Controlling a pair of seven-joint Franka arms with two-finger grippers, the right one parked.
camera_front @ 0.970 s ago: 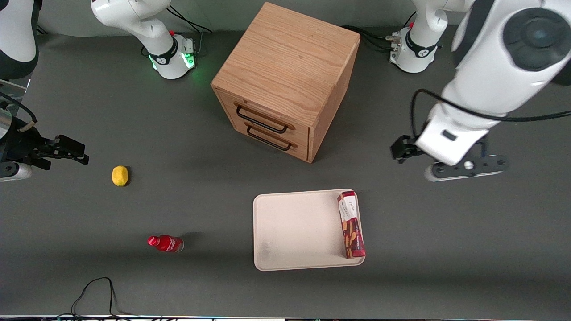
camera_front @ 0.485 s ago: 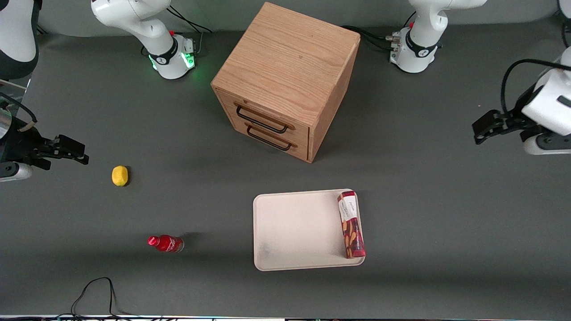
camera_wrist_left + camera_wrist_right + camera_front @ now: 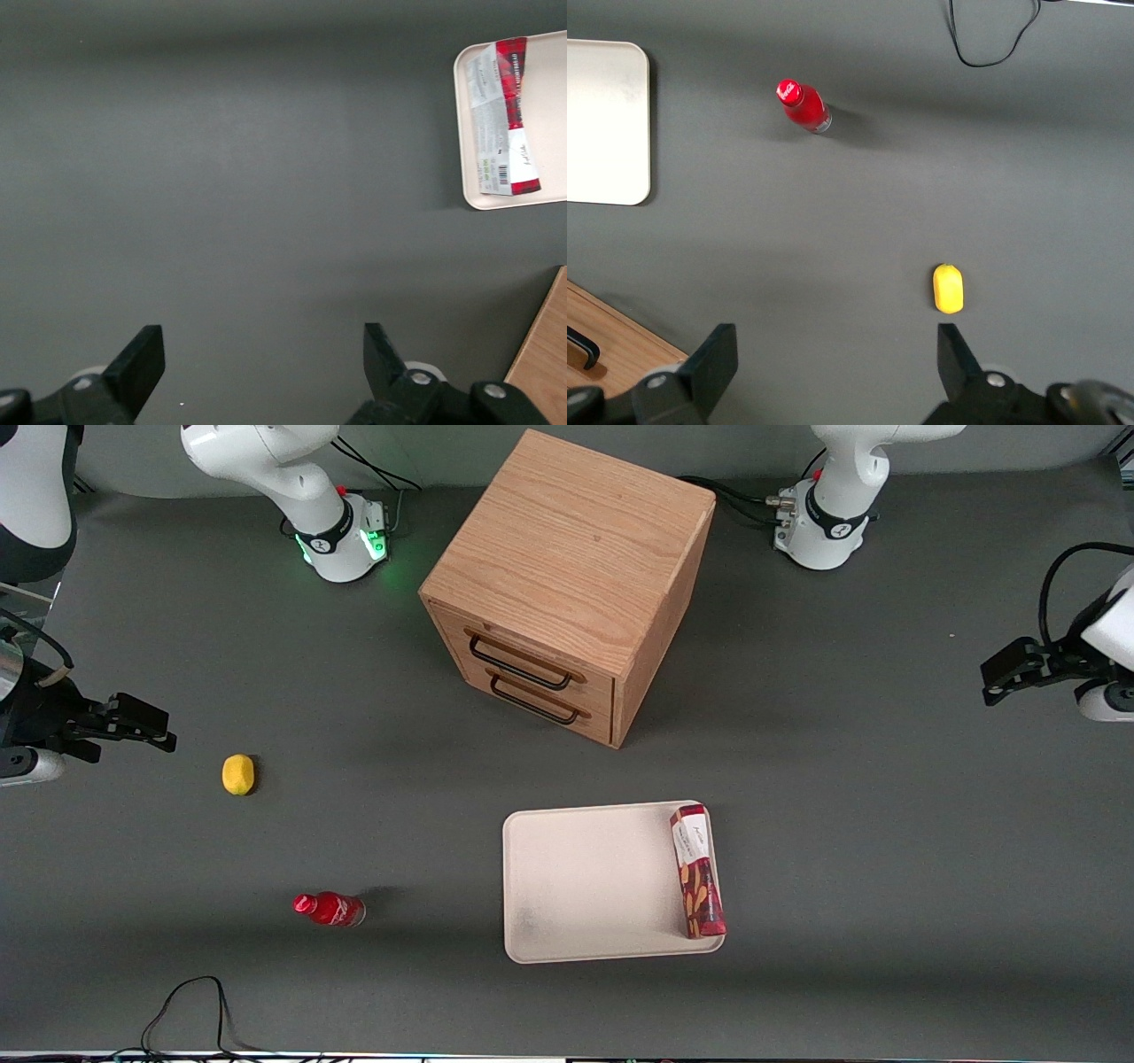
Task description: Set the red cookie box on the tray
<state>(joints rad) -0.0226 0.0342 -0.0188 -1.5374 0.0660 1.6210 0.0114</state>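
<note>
The tray [image 3: 585,881] is already loaded: the red cookie box [image 3: 698,871] lies flat along its edge toward the working arm, long axis toward the camera. The gripper [image 3: 257,363] is parked well apart, spread wide, holding nothing.

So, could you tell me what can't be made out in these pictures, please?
- Box lettering: too small in the front view.
- Tray: cut off by the left wrist view's edge.
- Drawer contents: both shut in the cabinet.
- Gripper, open near the working arm's end: partly cut off by the front view's edge.
</note>
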